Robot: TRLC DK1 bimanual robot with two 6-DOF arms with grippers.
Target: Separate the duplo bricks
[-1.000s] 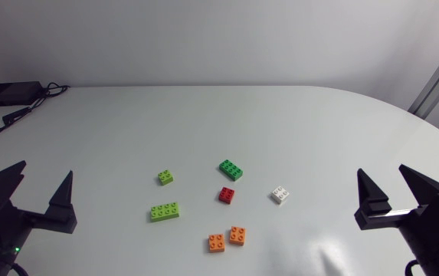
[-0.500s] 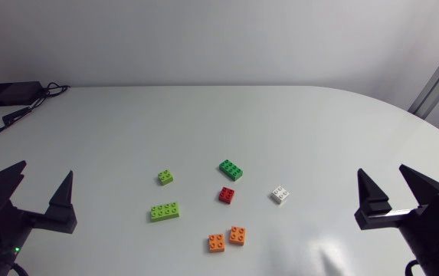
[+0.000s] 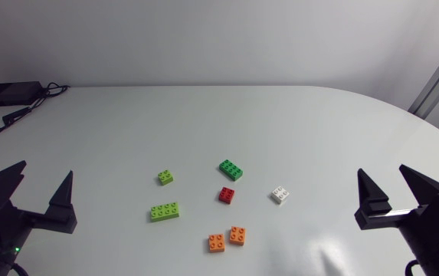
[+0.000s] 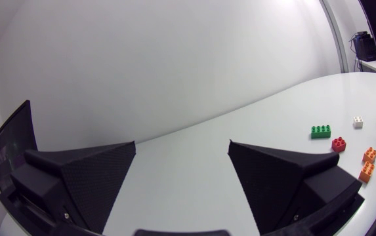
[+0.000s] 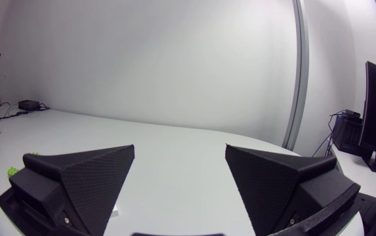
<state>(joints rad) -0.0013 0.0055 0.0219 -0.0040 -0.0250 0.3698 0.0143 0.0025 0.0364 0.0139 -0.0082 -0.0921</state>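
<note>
Both arms sit parked at the sides of the table (image 3: 280, 123). The left gripper (image 3: 45, 169) and right gripper (image 3: 381, 169) have their fingers wide apart and hold nothing. The bricks (image 3: 227, 195) lie scattered singly mid-table. Only the orange pair (image 3: 227, 239) sits just beside each other, so that's probably next, if they're even joined.

Bare tabletop (image 3: 296, 123) all round the scattered bricks (image 3: 227, 195) — only the two orange bricks (image 3: 237, 235) close together

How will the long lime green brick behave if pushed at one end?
The long lime green brick looks like rigid plastic, so it probably won't bend. It lies flat, studs up, on the smooth white table, so it should slide rather than tip or roll. Being elongated, it may swivel when pushed off-centre.
</note>
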